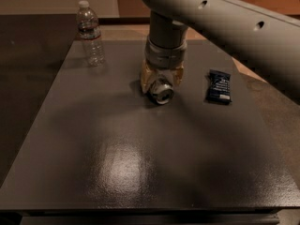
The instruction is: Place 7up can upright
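The 7up can (pixel 162 93) lies on its side on the dark grey table (pixel 131 168), a little behind the middle, with one shiny metal end facing the camera. My gripper (pixel 161 84) comes straight down from the big grey arm and sits over the can. Its yellowish fingers (pixel 146 77) stand close on either side of the can but do not hold it yet. The back of the can is hidden under the wrist.
A clear plastic water bottle (pixel 91 33) stands upright at the back left of the table. A flat dark blue snack packet (pixel 219 86) lies to the right of the can. The arm spans the upper right.
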